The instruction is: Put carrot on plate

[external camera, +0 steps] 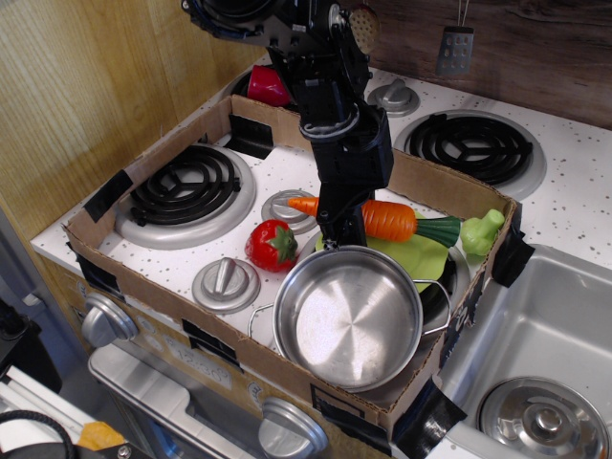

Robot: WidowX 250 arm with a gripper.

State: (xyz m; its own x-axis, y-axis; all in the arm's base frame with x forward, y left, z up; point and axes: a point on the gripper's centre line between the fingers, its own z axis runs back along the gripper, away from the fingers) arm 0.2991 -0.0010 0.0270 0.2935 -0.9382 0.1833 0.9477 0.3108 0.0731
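One carrot, one plate, one pot.

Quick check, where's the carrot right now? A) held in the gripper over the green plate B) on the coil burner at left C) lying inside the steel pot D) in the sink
A: the gripper is shut on the carrot, which hangs roughly level just above the lime-green plate, behind the empty steel pot.
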